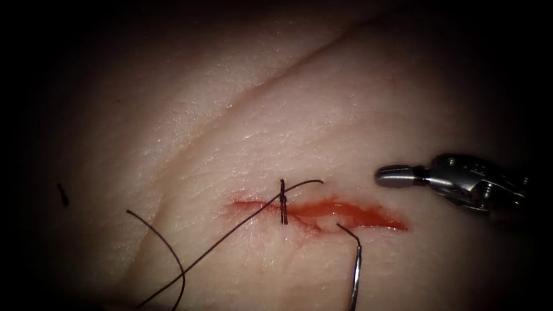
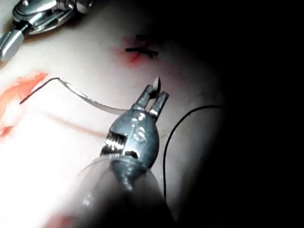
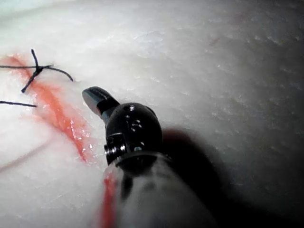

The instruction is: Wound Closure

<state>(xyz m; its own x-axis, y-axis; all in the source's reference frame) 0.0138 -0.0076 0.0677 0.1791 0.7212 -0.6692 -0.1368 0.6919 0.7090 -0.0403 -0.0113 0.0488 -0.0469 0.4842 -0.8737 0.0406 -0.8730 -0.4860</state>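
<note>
One tissue (image 1: 357, 103), cut (image 1: 345, 214) running left to right, red fluid (image 1: 322, 210) in it. Right end effector (image 1: 397, 176): closed, empty, far side of the cut. Left end effector (image 2: 153, 97): we see it pinch the needle (image 2: 85, 97) near its tip; tail at the cut's near edge. Knotted stitch (image 1: 283, 201), thread (image 1: 219, 242) trailing left. We judge the needle could twist in so forward a grip.

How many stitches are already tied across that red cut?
1. A single knotted stitch crosses the cut toward its left end, thread trailing off left. The rest of the cut lies open.
</note>
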